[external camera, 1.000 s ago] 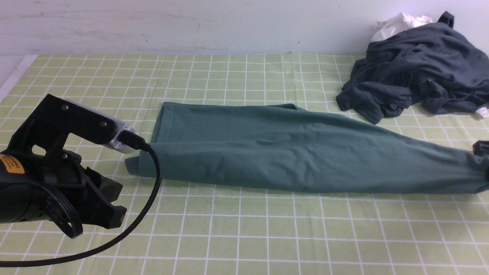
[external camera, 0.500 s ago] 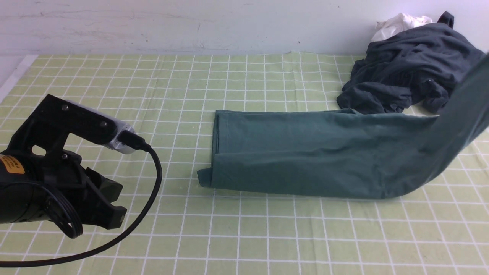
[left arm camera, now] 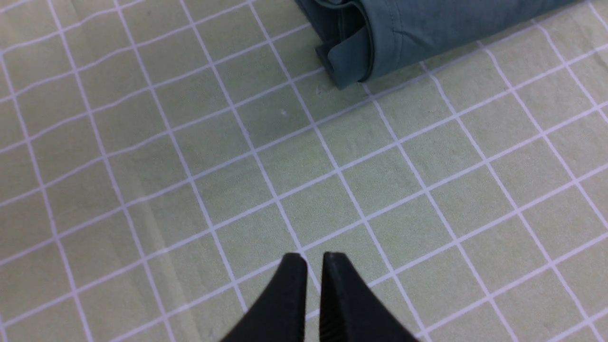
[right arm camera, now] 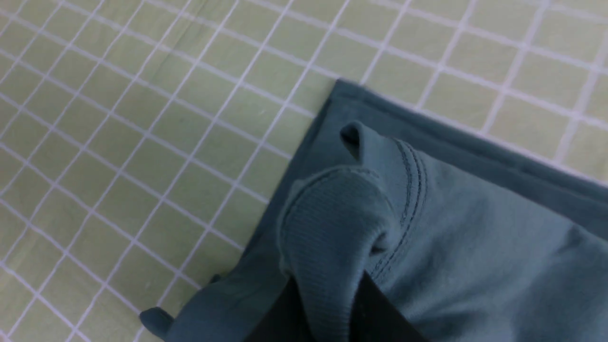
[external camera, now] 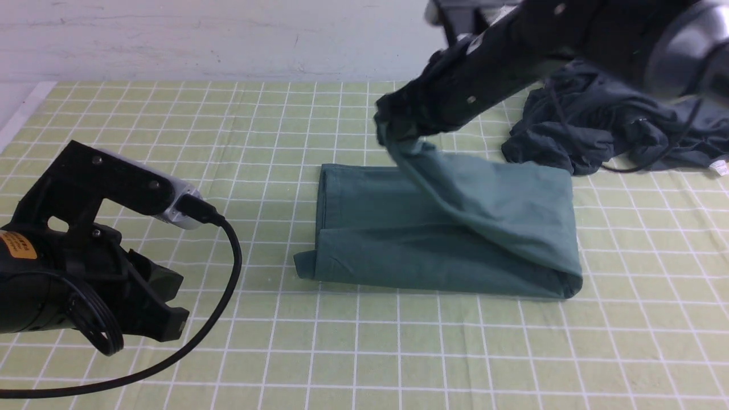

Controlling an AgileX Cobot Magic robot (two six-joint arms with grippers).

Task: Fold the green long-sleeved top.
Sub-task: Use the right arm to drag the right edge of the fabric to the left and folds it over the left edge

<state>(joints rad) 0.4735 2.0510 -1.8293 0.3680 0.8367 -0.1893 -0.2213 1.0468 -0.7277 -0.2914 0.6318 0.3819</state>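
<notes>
The green long-sleeved top lies as a folded strip mid-table, its right end doubled back over itself. My right gripper hangs above the strip's far left part, shut on a ribbed edge of the top; cloth slopes from it down to the fold at the right. In the right wrist view the ribbed cloth sits pinched between the black fingers of that gripper. My left gripper is shut and empty, above the checked cloth left of the top's near left corner.
A dark charcoal garment is heaped at the back right, partly behind my right arm. The left arm's black cable loops over the table in front. The table's back edge runs by a white wall.
My right gripper has lifted the top's right end and swung it leftwards over the strip, doubling the top. Before that the strip slid to the right. The left arm has stayed still.
</notes>
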